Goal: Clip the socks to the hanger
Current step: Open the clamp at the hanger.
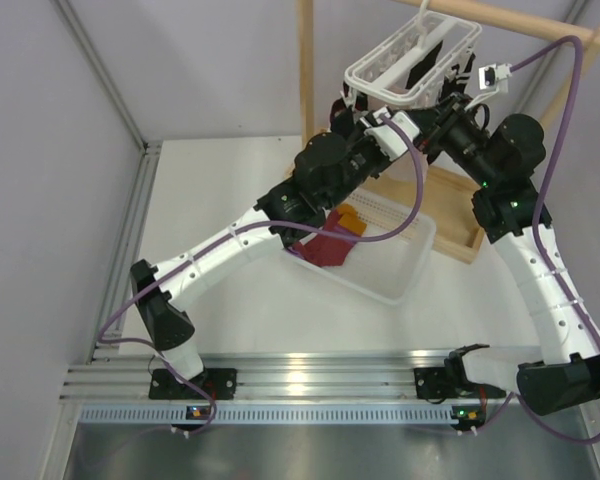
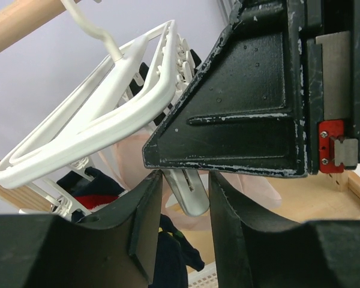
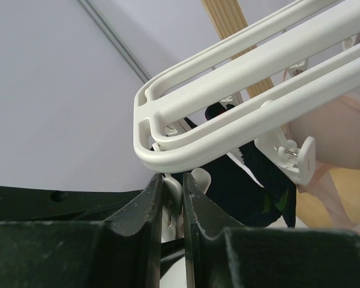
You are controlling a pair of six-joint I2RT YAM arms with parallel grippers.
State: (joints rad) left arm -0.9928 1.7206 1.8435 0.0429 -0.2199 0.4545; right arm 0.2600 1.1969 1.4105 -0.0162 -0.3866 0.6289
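Observation:
The white lattice hanger (image 1: 412,58) hangs by its hook from the wooden rack, tilted. My right gripper (image 3: 172,179) is shut on one white peg (image 3: 173,195) just under the hanger's corner (image 3: 168,144). My left gripper (image 2: 185,177) is open just below the hanger (image 2: 90,138), with a pale grey peg tab (image 2: 191,193) in the gap, touching neither finger. Dark navy socks hang from pegs (image 2: 87,187) (image 3: 252,180), one with a red mark. A maroon pair with orange tips (image 1: 328,243) lies in the basket. In the top view both grippers (image 1: 378,122) (image 1: 442,112) meet under the hanger.
The white slotted basket (image 1: 405,268) sits mid-table under the left arm. The wooden rack's post (image 1: 305,70), bar and base (image 1: 450,215) stand at the back right. A pale pink sheer garment (image 2: 255,186) hangs behind the pegs. The right gripper's black body (image 2: 252,90) fills the upper right of the left wrist view.

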